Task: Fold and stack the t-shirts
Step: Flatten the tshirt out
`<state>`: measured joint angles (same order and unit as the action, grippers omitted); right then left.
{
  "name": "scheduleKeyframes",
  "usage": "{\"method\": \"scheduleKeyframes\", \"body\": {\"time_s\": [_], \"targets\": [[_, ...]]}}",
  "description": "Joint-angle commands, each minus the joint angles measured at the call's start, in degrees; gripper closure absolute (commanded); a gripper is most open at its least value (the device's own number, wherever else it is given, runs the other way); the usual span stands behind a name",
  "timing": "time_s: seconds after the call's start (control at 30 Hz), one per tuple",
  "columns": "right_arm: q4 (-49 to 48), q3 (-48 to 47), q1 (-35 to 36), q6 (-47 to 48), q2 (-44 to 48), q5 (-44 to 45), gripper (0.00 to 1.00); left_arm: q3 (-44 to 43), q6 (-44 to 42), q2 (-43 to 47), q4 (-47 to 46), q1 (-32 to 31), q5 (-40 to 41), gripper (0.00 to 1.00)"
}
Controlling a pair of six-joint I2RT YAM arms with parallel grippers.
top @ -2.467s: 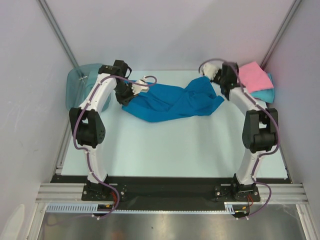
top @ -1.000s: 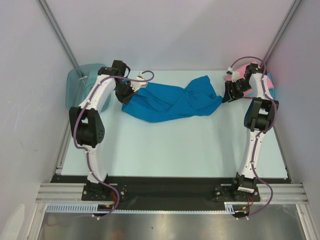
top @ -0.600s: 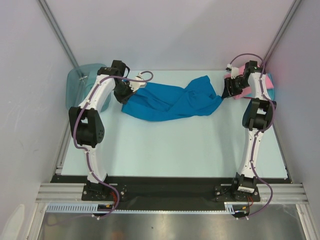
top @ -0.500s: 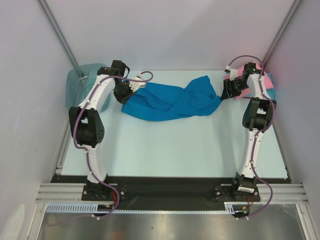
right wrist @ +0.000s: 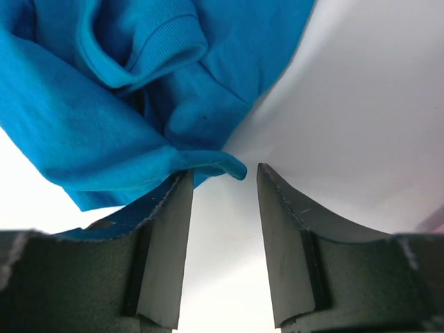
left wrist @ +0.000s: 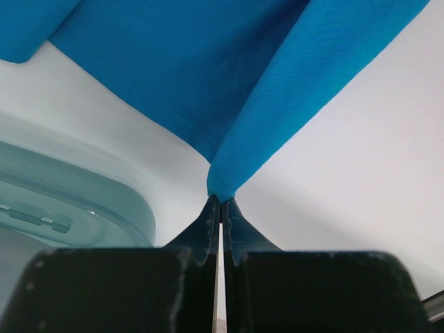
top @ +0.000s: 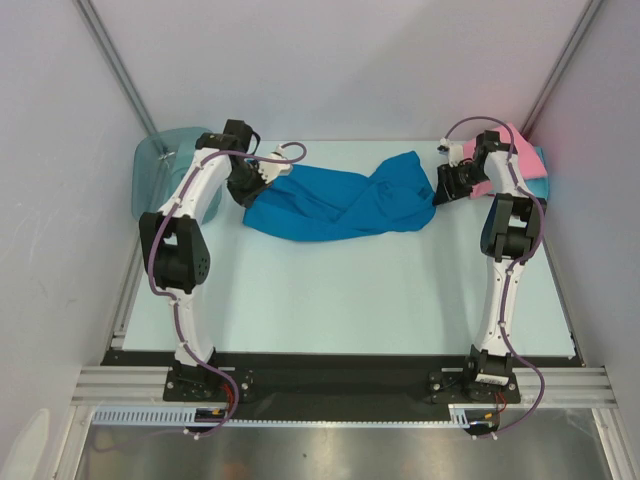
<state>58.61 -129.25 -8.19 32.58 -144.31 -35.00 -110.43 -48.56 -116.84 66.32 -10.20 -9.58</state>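
A deep blue t-shirt lies crumpled across the far middle of the table. My left gripper is shut on its left edge; in the left wrist view the cloth rises from the closed tips. My right gripper is open at the shirt's right end; in the right wrist view a fold of blue cloth pokes between the fingertips. A folded pink t-shirt lies on a turquoise one at the far right corner.
A translucent teal plastic bin stands at the far left, its rim also in the left wrist view. Side walls close in the table on left and right. The arm bases sit at the near edge.
My right arm let go of the shirt's right end, swung out toward the pink stack, then came back; its open gripper now sits at the shirt's right edge. The left gripper stayed put.
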Motion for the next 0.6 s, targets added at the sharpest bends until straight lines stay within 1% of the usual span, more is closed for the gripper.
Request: {"method": "scheduleKeyframes", "body": {"time_s": [0.0,0.1,0.13,0.2,0.23,0.27,0.3,0.43,0.53,0.57], "targets": [[-1.2,-0.2,0.4,0.1,5.1,-0.5,0.55,-2.6,0.0,-0.5,0.2,0.4,-0.7,1.0],[-1.7,-0.2,0.5,-0.1,5.7,-0.5,0.66,-2.8,0.0,-0.8,0.2,0.4,-0.9,1.0],[-1.6,-0.2,0.6,-0.1,5.9,-0.3,0.74,-2.9,-0.2,-0.9,0.1,0.4,-1.0,1.0],[-1.7,-0.1,0.7,-0.1,6.4,-0.3,0.82,-2.9,-0.2,-1.1,0.2,0.4,-1.1,1.0],[-1.7,0.1,0.7,-0.1,7.0,-0.1,0.89,-2.9,-0.3,-1.2,0.1,0.4,-1.1,1.0],[-1.7,0.1,0.7,-0.1,7.5,0.0,0.93,-2.9,-0.4,-1.3,0.2,0.4,-1.1,1.0],[-1.7,0.1,0.8,-0.1,8.2,0.2,0.99,-2.9,-0.4,-1.4,0.2,0.4,-1.1,1.0],[-1.4,0.8,0.8,-0.1,10.9,0.5,1.0,-2.9,-0.7,-1.2,-0.7,0.5,-0.8,1.0],[-1.5,2.6,0.6,-0.1,15.4,1.1,1.0,-2.6,0.6,-0.7,-3.5,0.7,0.9,1.0],[-1.6,3.1,0.6,-0.1,16.3,1.5,1.0,-2.2,1.3,-0.4,-6.6,0.8,2.0,1.0]]}}
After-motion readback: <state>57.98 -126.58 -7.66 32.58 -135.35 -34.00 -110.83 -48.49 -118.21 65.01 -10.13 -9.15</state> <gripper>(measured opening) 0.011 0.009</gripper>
